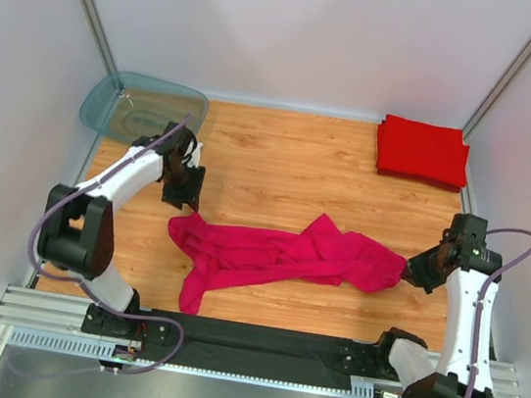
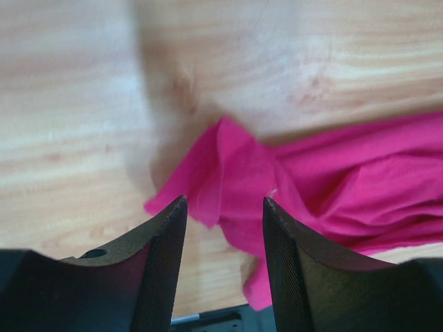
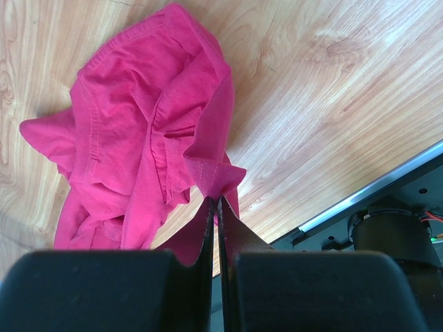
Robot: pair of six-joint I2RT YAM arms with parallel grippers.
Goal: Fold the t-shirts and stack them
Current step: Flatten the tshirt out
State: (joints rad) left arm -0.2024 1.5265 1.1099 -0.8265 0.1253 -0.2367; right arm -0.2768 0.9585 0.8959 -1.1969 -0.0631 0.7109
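Magenta-pink crumpled cloth t-shirt (image 1: pixel 287 257) looks limp (take a hem): right end effector (image 3: pixel 217 207) pinches its edge, left end effector (image 2: pixel 225 207) gapes empty.

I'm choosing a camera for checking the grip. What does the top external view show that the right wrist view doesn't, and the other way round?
Only top external: the folded red t-shirts at the far right, the blue-grey tub at the far left, and the left gripper. Only right wrist: the right gripper shut on a stitched hem. Both: the crumpled magenta t-shirt on the wooden table, its right end in that gripper.
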